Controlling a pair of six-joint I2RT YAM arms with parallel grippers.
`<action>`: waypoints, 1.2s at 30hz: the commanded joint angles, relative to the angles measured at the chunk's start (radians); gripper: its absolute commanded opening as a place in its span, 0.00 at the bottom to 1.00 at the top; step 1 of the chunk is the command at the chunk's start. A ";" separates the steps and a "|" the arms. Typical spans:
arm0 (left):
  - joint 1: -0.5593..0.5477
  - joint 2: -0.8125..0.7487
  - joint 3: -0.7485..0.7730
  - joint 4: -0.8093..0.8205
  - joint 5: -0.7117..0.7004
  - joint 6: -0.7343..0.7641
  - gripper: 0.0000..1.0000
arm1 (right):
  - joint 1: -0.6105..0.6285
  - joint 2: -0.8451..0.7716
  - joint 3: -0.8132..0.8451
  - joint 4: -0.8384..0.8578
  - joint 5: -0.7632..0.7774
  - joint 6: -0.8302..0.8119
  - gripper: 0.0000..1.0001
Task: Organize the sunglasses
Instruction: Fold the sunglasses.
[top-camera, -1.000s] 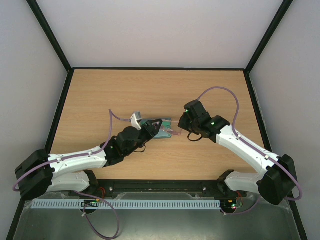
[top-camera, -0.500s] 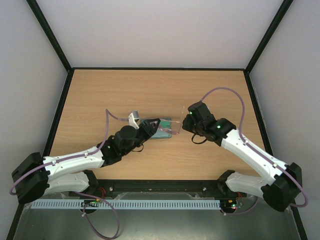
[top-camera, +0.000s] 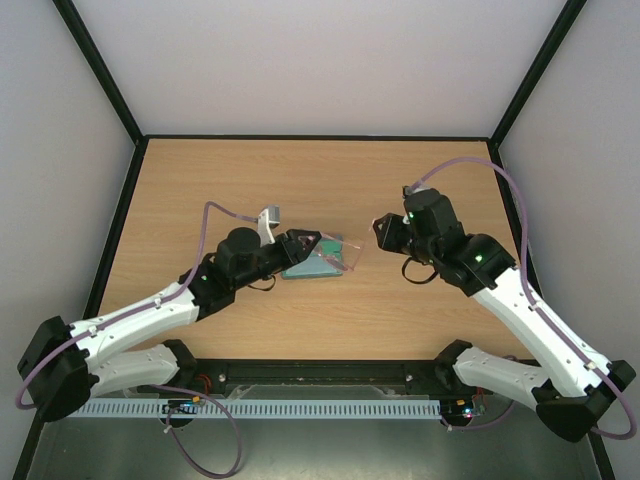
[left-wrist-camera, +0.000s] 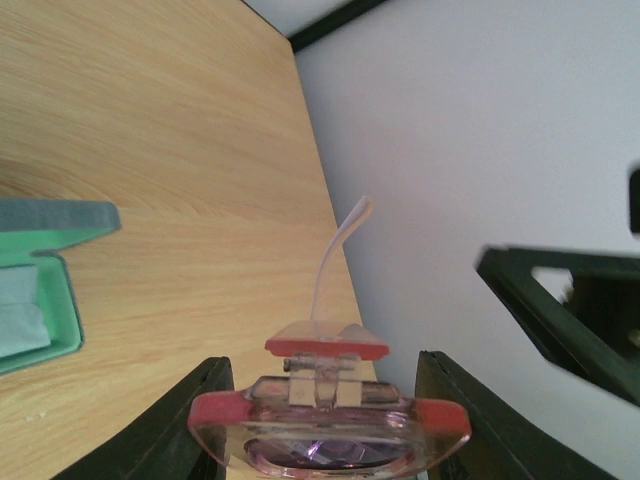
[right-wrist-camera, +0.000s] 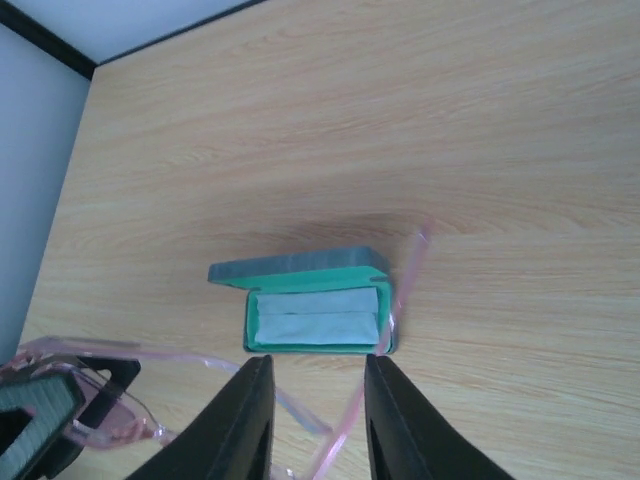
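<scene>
The sunglasses (left-wrist-camera: 330, 430), pink and translucent, sit crosswise between my left gripper's (left-wrist-camera: 325, 415) fingers, one slim arm sticking out ahead. In the top view the left gripper (top-camera: 315, 245) holds the sunglasses (top-camera: 347, 257) just over the right end of the open grey-blue case (top-camera: 308, 266). In the right wrist view the case (right-wrist-camera: 300, 268) lies open on the table, with the light blue cloth (right-wrist-camera: 315, 315) in its green tray. My right gripper (right-wrist-camera: 312, 400) is open and empty, above and to the right of the case; it also shows in the top view (top-camera: 382, 231).
The wooden table (top-camera: 320, 180) is enclosed by grey walls with a black frame. The case's green tray edge (left-wrist-camera: 45, 300) shows at the left of the left wrist view. The table's right edge and wall lie ahead of the left gripper.
My right gripper has risen and drawn back to the right, away from the sunglasses. My left arm has shifted slightly left, still holding the sunglasses by the case.
</scene>
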 joint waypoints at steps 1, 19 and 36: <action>0.016 -0.020 0.019 -0.021 0.219 0.098 0.47 | 0.000 0.088 0.020 -0.015 -0.089 -0.096 0.23; 0.033 0.047 0.009 0.062 0.222 0.085 0.46 | 0.218 0.194 -0.057 0.034 -0.179 -0.007 0.15; 0.068 -0.017 0.025 -0.042 0.331 0.155 0.46 | 0.203 0.067 0.171 -0.242 0.172 -0.014 0.30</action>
